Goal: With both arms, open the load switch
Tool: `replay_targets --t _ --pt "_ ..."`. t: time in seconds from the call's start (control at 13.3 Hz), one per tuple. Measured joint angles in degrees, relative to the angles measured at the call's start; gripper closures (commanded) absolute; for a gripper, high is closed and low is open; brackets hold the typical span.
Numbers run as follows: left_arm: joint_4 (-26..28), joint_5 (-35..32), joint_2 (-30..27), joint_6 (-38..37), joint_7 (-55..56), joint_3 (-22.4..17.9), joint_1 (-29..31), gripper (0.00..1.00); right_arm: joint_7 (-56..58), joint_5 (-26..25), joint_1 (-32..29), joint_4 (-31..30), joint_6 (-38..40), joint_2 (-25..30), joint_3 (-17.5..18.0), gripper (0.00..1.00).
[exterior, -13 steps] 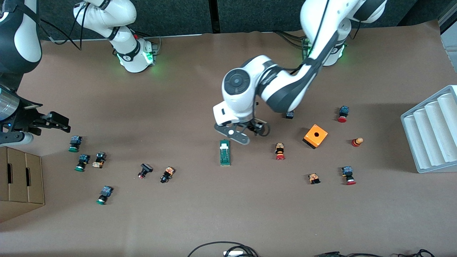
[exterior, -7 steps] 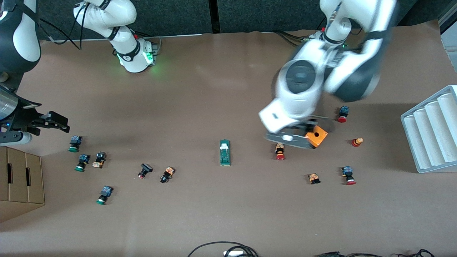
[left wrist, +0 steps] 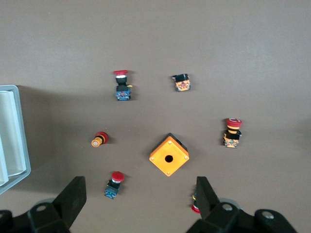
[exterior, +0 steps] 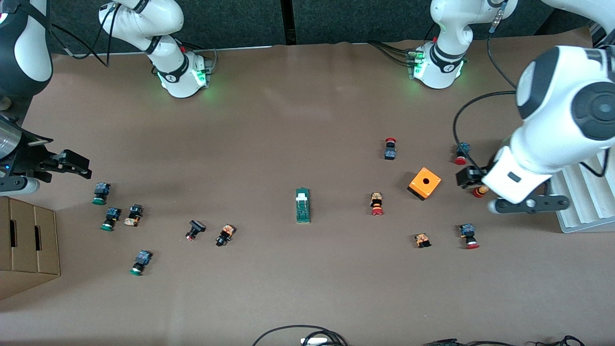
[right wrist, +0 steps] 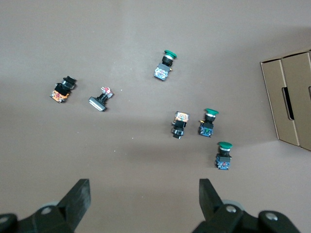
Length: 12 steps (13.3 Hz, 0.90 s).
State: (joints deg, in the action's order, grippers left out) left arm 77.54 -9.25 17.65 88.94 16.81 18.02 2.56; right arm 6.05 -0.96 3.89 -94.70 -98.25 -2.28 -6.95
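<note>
The load switch (exterior: 302, 205), a narrow dark-green block with a white piece at the end toward the robots' bases, lies alone mid-table; neither wrist view shows it. My left gripper (exterior: 526, 204) hangs high over the left arm's end of the table, between the orange cube (exterior: 424, 183) and the white tray (exterior: 584, 182). It is open (left wrist: 141, 194) and holds nothing, with the orange cube and red-capped buttons in view below it. My right gripper (exterior: 72, 162) waits open (right wrist: 143, 194) over the right arm's end, above bare table beside the green-capped buttons (right wrist: 207, 121).
Red-capped push buttons (exterior: 376, 203) lie scattered round the orange cube (left wrist: 168, 155). Green-capped buttons (exterior: 101, 193) and other small parts (exterior: 225, 234) lie toward the right arm's end. A cardboard box (exterior: 26, 245) stands at that end. Cables (exterior: 302, 336) lie along the table's front edge.
The left arm has swung away from just above the load switch, across the orange cube, up toward the white tray. The load switch has stayed where it was. The right arm has barely moved.
</note>
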Motion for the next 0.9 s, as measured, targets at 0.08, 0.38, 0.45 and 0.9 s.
replay_targets --t 0.08,0.38,0.45,0.9 --pt "0.02 0.94 -0.56 0.02 -1.68 -2.2 -0.92 0.0 0.0 0.0 0.07 0.0 0.0 -0.04 0.07 0.0" --pt "10.3 6.13 -9.28 8.03 -11.55 -13.62 -3.62 0.0 0.0 0.0 0.12 -0.01 0.0 -0.3 0.19 0.0" --pt "13.83 5.99 -12.28 8.13 -12.01 -14.58 -3.57 0.0 -0.01 0.0 0.09 -0.01 0.0 -0.48 0.17 0.0" --pt "17.44 4.53 -16.61 5.58 -11.95 -14.31 -4.32 0.0 -0.03 0.0 0.15 0.0 -0.63 -0.88 0.22 0.0"
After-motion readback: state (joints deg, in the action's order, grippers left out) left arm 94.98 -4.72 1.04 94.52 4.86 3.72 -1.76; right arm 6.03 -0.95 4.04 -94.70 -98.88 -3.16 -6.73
